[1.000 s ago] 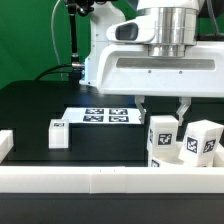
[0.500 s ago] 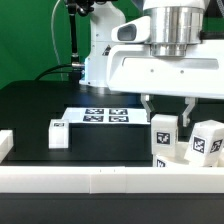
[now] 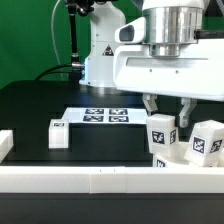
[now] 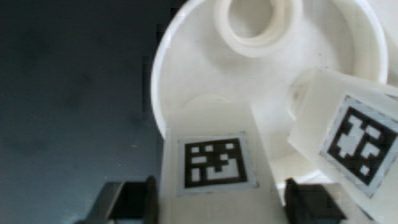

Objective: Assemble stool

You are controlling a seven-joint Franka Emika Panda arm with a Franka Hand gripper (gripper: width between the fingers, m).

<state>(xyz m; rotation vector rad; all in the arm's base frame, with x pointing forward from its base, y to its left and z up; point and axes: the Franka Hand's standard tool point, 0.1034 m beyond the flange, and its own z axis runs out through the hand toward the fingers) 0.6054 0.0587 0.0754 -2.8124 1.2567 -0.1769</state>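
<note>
Right now my pincer (image 3: 167, 108) is partly closed, its two fingers (image 3: 151, 104) clasping a leg. In the exterior view the fingertips sit at the top of one upright leg (image 3: 162, 134), which shows a black-and-white square tag on its near face. From the wrist view the same leg (image 4: 217, 165) stands between my fingers (image 4: 128, 198), with the pads closed against it. My pincer (image 4: 217, 196) is therefore closed on the leg.

That leg stands on the round white seat (image 4: 196, 70), whose shallow dish and one round hole (image 4: 267, 18) fill much of the wrist view. A second leg (image 4: 365, 130), also tagged, stands just beside the first on the seat. In the exterior view this second leg (image 3: 205, 140) is toward the exterior view's right, close to the first but apart from it.

A third leg (image 3: 58, 132) sits alone on the black desk (image 3: 35, 105), well apart from the others, toward the exterior view's left. It lies just beside the end of the marker board (image 3: 100, 116). A long white border rail (image 3: 100, 180) runs across the front of the desk, hiding the lower part of the round seat.
</note>
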